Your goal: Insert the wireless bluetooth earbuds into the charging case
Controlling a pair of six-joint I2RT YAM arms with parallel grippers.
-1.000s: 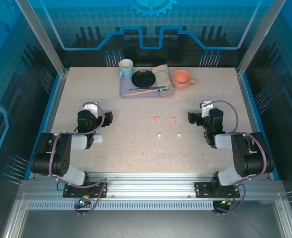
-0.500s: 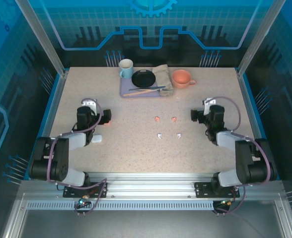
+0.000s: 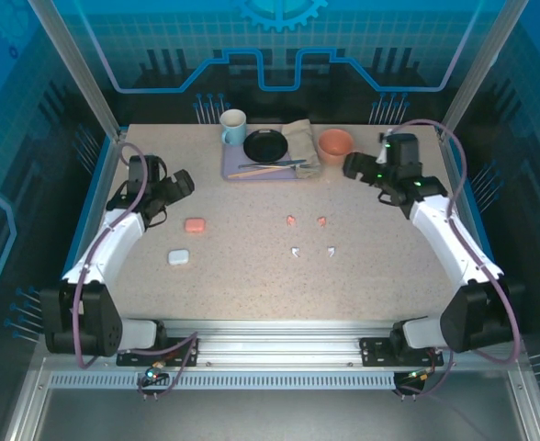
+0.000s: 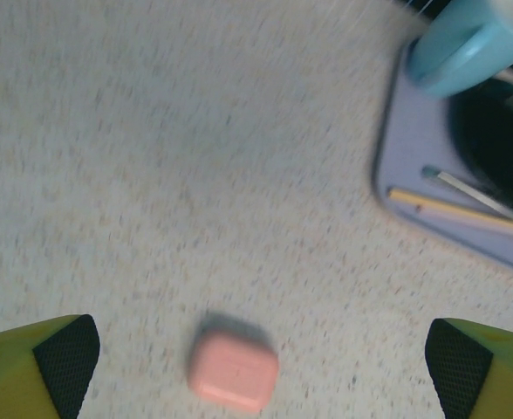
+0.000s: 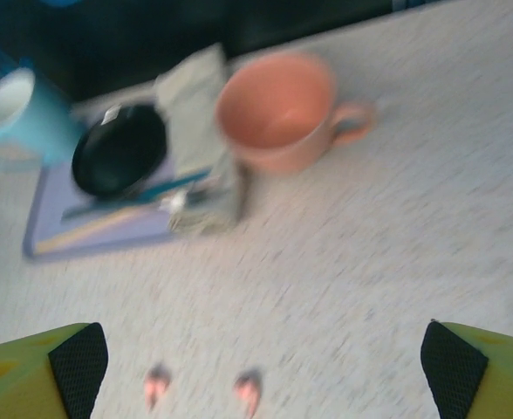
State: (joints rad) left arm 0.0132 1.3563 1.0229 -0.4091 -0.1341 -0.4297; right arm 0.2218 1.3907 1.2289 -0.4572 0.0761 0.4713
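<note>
As they hover, left claw point(image 3: 179, 185) and right claw point(image 3: 352, 165) gape wide, empty.

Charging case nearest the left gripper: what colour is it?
Pink. The charging case shows best in the left wrist view.
</note>
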